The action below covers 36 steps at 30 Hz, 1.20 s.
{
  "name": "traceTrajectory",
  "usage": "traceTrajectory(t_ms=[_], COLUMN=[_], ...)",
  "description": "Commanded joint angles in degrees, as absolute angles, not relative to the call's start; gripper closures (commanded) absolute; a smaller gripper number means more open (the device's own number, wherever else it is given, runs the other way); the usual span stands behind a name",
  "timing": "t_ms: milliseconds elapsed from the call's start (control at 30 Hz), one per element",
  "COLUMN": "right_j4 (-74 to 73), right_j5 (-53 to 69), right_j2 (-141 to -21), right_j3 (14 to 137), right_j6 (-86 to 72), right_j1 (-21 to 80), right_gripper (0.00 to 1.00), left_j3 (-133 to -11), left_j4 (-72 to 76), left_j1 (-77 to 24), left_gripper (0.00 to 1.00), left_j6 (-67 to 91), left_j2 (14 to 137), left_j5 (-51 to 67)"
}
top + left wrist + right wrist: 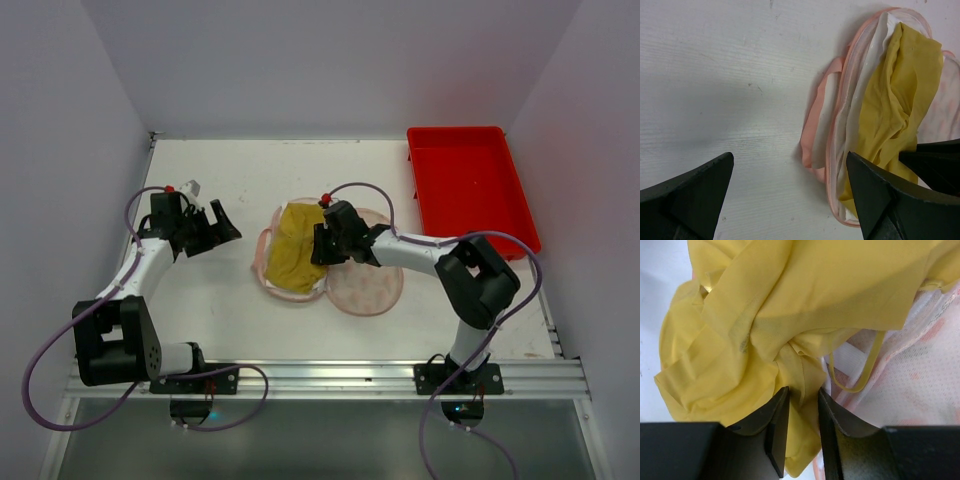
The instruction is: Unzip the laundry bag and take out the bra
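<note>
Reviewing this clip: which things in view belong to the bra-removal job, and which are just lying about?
Part of the job:
laundry bag, lying open
yellow bra, lying across the open bag
right gripper, partly open over the bra
left gripper, open, beside the bag

Lying about:
red tray, far right, apart from the bag
</note>
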<state>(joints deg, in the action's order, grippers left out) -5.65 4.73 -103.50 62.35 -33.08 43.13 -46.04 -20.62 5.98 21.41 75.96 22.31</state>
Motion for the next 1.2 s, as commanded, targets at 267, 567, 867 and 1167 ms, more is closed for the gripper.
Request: traceTrajectory(t_ms=[267,567,867,1167], right_j4=[-5.98,-5.89,-10.97,-20.19], right_j5=[5.70,7.38,8.96,9.58], right_j2=[-101.95,-102.13,-92.03,-84.73], right_j3=[65.04,66.09,69.52,79.09], right_j6=[-30.85,-29.97,-26.46,-23.91], right_j1=[43.42,43.59,43.59,38.26], right_gripper=[0.72,0.99,1.00,1.00], left_j3=[-46.41,-46.41,-46.41,-46.14], left_j4=[-18.98,-18.90,-18.81,-18.81], left_j1=[6.50,6.50,6.59,6.85], left_gripper=[0.02,0.02,0.02,0.02], left_j6=[20.13,20.13,20.21,20.21], left_j2=[76.20,76.20,76.11,75.94], left_j5=[23.91,24.08,24.61,24.61])
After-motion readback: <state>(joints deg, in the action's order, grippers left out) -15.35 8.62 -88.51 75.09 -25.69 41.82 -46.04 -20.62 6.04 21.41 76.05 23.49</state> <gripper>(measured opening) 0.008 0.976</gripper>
